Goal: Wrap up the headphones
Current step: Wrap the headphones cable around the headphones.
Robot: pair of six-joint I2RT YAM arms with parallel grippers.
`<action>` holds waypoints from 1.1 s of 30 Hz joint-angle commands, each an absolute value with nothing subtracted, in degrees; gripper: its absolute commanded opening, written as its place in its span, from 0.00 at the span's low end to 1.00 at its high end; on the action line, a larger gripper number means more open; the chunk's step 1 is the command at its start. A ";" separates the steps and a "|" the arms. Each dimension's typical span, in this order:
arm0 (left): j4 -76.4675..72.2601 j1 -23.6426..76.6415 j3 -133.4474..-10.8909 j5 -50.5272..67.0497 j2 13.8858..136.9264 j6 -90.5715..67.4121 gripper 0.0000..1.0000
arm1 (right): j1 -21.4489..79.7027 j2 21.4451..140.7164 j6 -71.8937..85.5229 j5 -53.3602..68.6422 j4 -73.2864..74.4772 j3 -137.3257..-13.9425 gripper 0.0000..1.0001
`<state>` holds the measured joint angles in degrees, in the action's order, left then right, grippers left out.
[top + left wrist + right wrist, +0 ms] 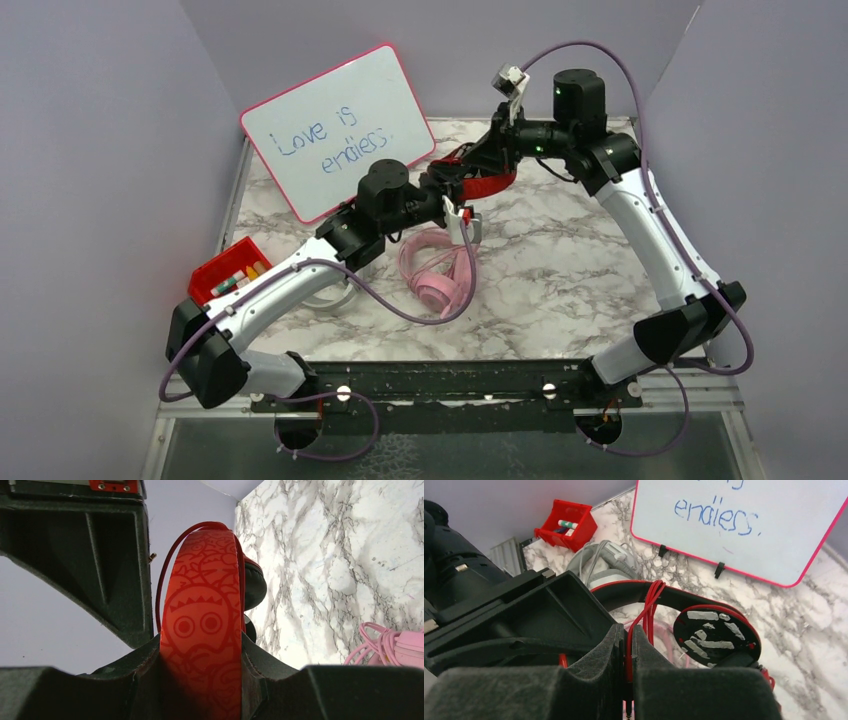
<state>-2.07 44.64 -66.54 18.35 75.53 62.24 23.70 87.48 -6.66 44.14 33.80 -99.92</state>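
Observation:
The red-and-black headphones (490,183) hang above the marble table between my two grippers. My left gripper (201,650) is shut on their patterned red headband (202,605); in the top view the left gripper (447,195) reaches in from the left. My right gripper (629,647) is shut on the thin red cable (651,605), next to a black ear cup (714,637); from above, the right gripper (482,158) sits just behind the headband. The pink headphones (435,272) lie on the table below with their cable coiled. The grey-white headphones (606,560) lie near the left arm, partly hidden.
A pink-framed whiteboard (335,130) reading "Love is endless" leans at the back left. A red bin (228,272) holding markers stands at the left edge. Grey walls close in on the left, back and right.

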 commanded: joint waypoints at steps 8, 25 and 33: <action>-2.48 43.96 -68.93 13.40 78.03 62.37 0.00 | 25.48 87.57 5.29 37.19 42.27 -103.77 0.01; -3.20 43.95 -67.85 13.15 77.03 62.50 0.00 | 25.52 82.36 7.72 28.92 45.35 -102.99 0.37; -3.37 43.95 -68.10 12.90 76.79 62.57 0.00 | 25.49 80.60 6.93 21.13 46.94 -105.65 0.51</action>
